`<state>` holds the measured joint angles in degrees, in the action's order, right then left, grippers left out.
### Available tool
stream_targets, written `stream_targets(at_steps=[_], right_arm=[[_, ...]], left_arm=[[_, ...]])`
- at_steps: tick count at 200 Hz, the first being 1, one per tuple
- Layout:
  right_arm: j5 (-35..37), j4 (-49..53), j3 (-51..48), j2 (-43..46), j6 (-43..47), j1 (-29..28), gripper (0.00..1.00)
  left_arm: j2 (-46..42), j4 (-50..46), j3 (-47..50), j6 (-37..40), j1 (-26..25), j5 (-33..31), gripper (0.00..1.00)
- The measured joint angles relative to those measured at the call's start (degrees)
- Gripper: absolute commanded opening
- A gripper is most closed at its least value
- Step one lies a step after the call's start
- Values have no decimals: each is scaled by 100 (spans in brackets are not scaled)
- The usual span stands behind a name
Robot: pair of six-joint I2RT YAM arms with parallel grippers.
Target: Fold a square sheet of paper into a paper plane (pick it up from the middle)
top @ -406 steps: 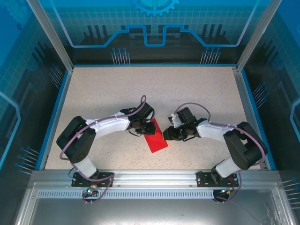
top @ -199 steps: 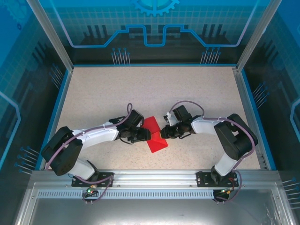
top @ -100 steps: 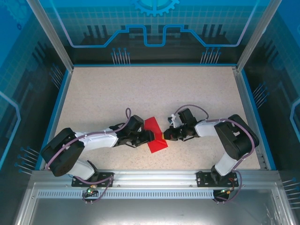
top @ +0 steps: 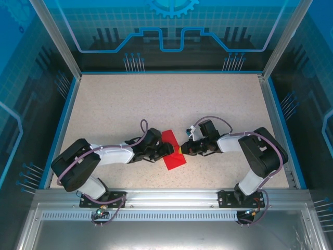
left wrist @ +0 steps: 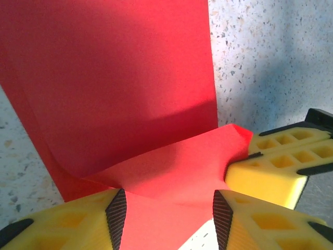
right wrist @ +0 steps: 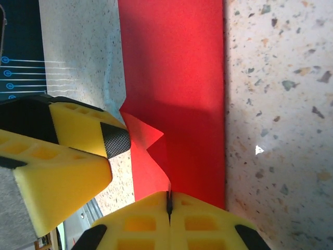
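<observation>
Paper (left wrist: pixel 119 78): we saw it on the table (left wrist: pixel 270 62), between both grippers, one flap raised.
Left gripper (left wrist: pixel 169 224): fingers apart, flap between them.
Right gripper (right wrist: pixel 169 204): fingers clamped on paper's edge, pinched bit hidden.

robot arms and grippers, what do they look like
The left arm and right arm have black joints, white links and a looping purple cable each. The left gripper and right gripper have yellow fingers with square cut-outs and black ridged pads.
</observation>
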<state>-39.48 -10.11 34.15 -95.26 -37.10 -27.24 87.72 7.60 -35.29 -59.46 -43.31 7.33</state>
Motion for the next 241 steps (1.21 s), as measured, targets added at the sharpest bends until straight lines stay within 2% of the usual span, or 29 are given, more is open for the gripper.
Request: stream_targets(at_steps=[87, 112, 155, 241], right_arm=[[-4, -70, -74, 0, -4, 127, 4], [-24, -111, -85, 0, -31, 138, 4], [-114, -157, -127, 0, -46, 142, 4], [-208, -251, -149, 0, -87, 142, 8]], left_arm=[[-15, -46, 33, -216, -114, -350, 52], [-22, -59, 33, -234, -140, -444, 48], [-22, 11, 33, -367, -140, -592, 34], [37, 87, 31, -365, -140, -627, 18]])
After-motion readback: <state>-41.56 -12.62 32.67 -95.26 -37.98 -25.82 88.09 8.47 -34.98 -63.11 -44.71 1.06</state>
